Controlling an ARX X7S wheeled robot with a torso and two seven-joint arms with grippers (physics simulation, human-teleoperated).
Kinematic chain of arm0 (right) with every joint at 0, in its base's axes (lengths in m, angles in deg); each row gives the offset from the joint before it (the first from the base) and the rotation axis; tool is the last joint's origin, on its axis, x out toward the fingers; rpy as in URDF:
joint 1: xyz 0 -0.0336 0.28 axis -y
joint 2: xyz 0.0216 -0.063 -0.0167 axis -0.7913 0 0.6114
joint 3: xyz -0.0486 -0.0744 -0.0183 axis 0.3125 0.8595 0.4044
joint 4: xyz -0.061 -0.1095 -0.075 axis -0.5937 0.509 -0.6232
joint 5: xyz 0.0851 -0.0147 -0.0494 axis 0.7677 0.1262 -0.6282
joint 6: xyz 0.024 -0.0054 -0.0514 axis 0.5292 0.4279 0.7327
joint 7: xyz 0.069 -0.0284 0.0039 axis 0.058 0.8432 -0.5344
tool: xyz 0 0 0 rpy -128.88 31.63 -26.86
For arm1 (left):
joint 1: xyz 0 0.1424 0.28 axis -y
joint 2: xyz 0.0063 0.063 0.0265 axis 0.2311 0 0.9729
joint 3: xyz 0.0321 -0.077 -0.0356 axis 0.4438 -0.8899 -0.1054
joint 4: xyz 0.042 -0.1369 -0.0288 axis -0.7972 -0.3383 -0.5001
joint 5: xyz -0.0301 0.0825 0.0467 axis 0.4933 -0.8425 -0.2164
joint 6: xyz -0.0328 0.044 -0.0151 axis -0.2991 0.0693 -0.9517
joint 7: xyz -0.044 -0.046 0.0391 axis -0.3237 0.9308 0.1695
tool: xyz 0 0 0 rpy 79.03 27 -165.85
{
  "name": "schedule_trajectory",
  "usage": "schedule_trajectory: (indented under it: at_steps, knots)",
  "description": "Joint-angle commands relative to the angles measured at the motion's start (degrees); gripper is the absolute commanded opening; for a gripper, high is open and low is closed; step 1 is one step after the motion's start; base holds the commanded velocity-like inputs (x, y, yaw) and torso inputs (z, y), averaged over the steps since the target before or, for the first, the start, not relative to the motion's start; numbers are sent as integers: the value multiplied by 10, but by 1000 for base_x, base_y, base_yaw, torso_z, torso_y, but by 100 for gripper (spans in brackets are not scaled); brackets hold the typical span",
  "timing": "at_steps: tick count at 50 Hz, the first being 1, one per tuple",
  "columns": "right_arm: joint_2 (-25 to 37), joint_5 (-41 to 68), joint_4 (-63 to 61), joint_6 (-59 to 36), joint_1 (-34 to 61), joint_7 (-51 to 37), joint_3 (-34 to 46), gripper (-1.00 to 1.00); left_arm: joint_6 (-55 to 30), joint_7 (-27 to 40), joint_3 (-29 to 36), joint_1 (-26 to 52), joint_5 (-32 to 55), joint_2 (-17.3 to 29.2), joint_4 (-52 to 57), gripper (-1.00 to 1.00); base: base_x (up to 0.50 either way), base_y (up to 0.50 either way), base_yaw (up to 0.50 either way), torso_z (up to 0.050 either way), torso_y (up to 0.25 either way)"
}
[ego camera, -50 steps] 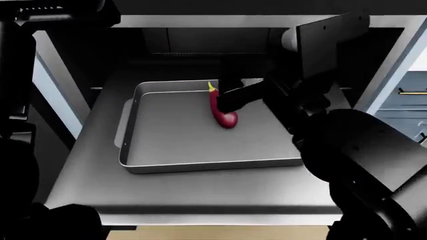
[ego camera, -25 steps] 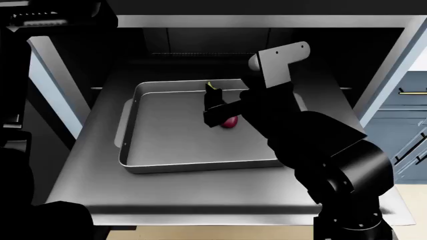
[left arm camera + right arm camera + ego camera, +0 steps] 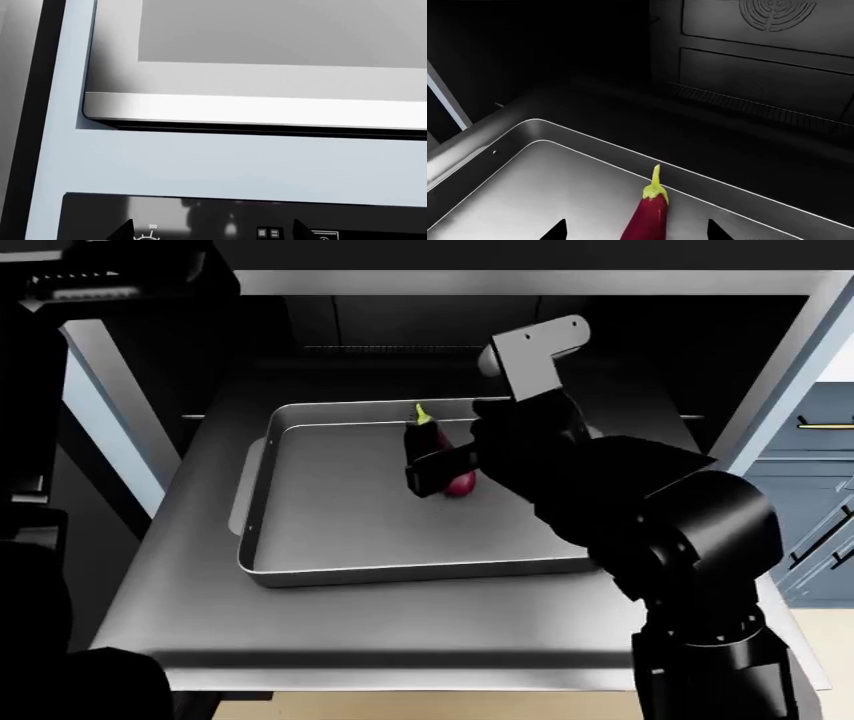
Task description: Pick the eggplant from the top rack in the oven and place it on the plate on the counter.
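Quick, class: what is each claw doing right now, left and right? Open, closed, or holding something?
Left claw: open, fingertips apart.
Right claw: open, fingertips either side of the eggplant in the baking tray, not gripping it yet.

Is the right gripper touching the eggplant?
Cannot tell: head view has the right gripper covering the eggplant; wrist view shows its fingers flanking it, contact out of frame.

glossy maroon eggplant (image 3: 648,220) — green-stemmed — lying flat inside the oven (image 3: 760,75).

At frame centre, the right gripper (image 3: 430,465) covers most of the eggplant (image 3: 461,483) lying in the baking tray (image 3: 334,530). The tray sits on the top rack (image 3: 174,580) of the oven (image 3: 400,310).
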Motion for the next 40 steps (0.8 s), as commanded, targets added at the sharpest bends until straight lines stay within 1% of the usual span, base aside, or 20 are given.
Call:
schedule_trajectory:
  at_steps: [1,17,24,40]
  knots:
    - [15,10,21,-34,38,20,27,100,15,15,7,-6,14,8,-3,100,0,0,0,0,0]
    - [28,18,41,-33,24,32,41,100,27,35,15,-5,34,18,-8,100,0,0,0,0,0]
    - [30,22,62,-37,34,41,44,100,27,49,16,2,50,22,-11,100,0,0,0,0,0]
    - [31,19,96,-24,46,54,63,100,56,47,44,1,36,34,-20,100,0,0,0,0,0]
